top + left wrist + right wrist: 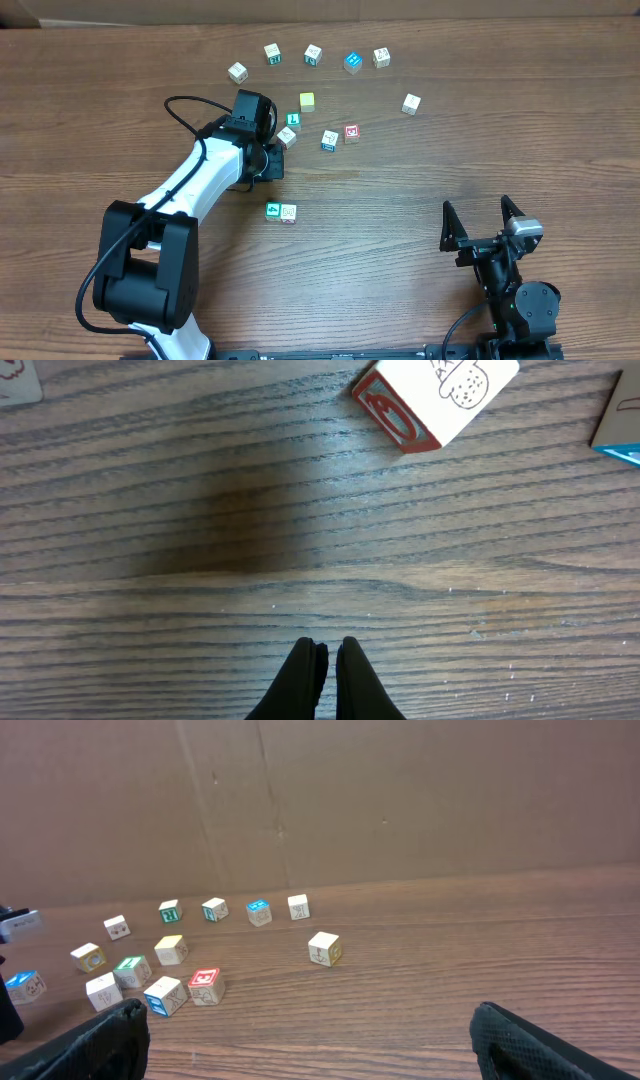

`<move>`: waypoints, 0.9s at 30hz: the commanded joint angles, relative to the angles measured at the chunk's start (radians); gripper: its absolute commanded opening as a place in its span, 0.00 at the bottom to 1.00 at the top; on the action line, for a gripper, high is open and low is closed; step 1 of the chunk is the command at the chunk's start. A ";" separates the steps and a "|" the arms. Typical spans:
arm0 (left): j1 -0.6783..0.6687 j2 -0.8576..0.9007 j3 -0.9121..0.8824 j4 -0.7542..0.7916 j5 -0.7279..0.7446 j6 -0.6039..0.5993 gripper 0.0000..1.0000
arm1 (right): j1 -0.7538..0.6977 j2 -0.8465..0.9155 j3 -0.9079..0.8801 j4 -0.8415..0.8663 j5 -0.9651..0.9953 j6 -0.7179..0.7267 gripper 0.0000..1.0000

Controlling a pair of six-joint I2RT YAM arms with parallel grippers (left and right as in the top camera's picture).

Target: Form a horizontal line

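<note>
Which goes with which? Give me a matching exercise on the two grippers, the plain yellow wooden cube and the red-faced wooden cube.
1 left gripper
2 right gripper
3 plain yellow wooden cube
4 red-faced wooden cube

A jaws wide open
B beside a blue-edged cube
C jaws shut, empty
D nearest the green L cube

Pairs: 1-C, 2-A, 3-D, 4-B

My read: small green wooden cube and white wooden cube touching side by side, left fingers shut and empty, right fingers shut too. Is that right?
Not quite: the right fingers are open, spread wide with nothing between them, as the right wrist view shows. The rest holds: the small green wooden cube and white wooden cube touch side by side, and the left fingers are shut and empty.
</note>
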 commanded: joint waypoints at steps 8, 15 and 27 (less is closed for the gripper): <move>-0.002 0.022 0.013 0.004 -0.007 -0.004 0.04 | 0.005 -0.010 -0.010 0.006 0.001 -0.008 1.00; -0.002 0.026 0.009 0.004 -0.006 -0.004 0.04 | 0.005 -0.010 -0.010 0.006 0.001 -0.008 1.00; -0.002 0.029 0.009 0.008 -0.007 -0.004 0.04 | 0.005 -0.010 -0.010 0.006 0.001 -0.008 1.00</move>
